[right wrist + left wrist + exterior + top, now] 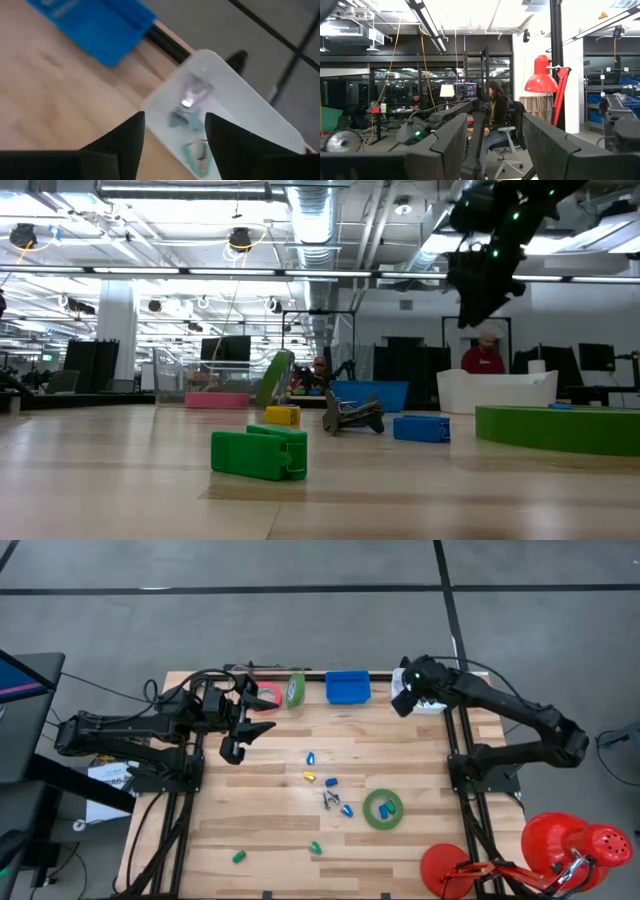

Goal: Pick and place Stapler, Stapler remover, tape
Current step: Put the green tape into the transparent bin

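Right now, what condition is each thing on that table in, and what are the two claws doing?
Right gripper: open, above the white tray.
White tray: holds small metal pieces.
Left gripper: open, empty, hovering.
Blue bin: at the far edge.
Green tape: lying flat.
Second green tape: standing on edge.
Pink-red tape: lying flat.

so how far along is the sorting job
Partly done. Small metal pieces already lie in the white bin, and a pink tape roll and a green roll sit at the far edge by the blue bin. The right hand hangs open over the white bin, holding nothing. The left hand waits open. Left: the green roll and the small coloured pieces mid-table.
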